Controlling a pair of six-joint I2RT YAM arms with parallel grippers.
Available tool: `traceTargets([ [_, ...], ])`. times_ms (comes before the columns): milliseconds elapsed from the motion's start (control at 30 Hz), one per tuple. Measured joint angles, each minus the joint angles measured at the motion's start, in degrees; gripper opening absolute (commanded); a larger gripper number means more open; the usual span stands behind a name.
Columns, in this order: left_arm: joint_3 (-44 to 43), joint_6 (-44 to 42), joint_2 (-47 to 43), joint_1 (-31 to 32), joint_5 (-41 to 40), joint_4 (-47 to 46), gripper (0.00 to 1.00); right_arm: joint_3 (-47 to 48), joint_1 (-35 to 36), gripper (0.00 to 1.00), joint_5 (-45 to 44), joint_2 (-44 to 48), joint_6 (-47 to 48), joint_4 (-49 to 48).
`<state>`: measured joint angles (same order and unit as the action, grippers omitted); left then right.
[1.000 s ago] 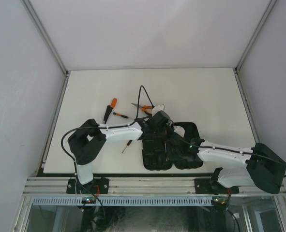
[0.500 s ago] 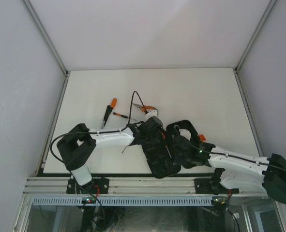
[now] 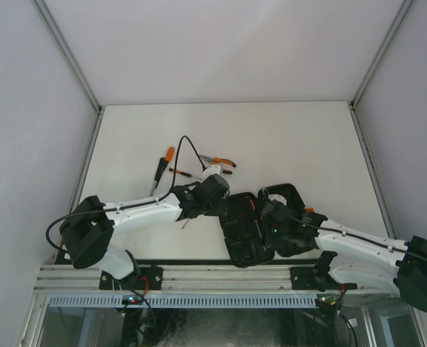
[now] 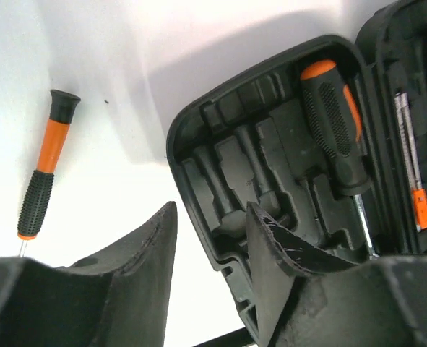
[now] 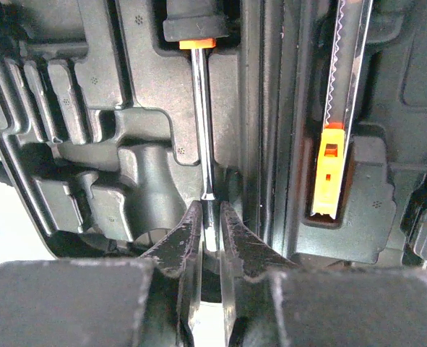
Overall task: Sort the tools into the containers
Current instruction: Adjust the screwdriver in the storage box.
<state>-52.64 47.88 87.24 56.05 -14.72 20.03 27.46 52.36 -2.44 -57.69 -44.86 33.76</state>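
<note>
Open case (image 4: 227, 155) holds a thick screwdriver (image 5: 205, 123) and an orange-tabbed blade (image 5: 329, 163). My right gripper (image 5: 211, 217) pinches the shaft tip between its jaws; my left gripper (image 4: 211, 217) gapes, case rim just beyond.

Hand (image 4: 210, 217) spread, empty; thick screwdriver (image 4: 334, 119) slotted in case (image 4: 227, 163).

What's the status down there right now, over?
Left pincer open, empty, by the case. Right pincer closed on the thick screwdriver shaft, tool in its slot. Thin screwdriver loose outside; nothing blocking.

right gripper (image 5: 209, 211) on screwdriver (image 5: 201, 116) blocks case (image 5: 148, 173) (slots (image 4: 227, 173) free)
</note>
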Motion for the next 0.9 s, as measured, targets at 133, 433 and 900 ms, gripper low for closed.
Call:
traceTargets([
  [133,-2.82,-1.84,-0.87,-0.28,-0.22,1.9,0.53,0.0,-0.33,0.18,0.2,0.15,0.7,0.31],
  [433,-10.43,-6.32,3.26,-0.66,0.35,0.02,0.53,0.0,-2.38,0.31,0.2,3.39,1.88,1.07],
  [900,-5.35,-7.98,7.04,-1.2,4.44,-5.2,0.52,0.0,-7.78,0.33,-4.79,14.4,0.96,3.65],
])
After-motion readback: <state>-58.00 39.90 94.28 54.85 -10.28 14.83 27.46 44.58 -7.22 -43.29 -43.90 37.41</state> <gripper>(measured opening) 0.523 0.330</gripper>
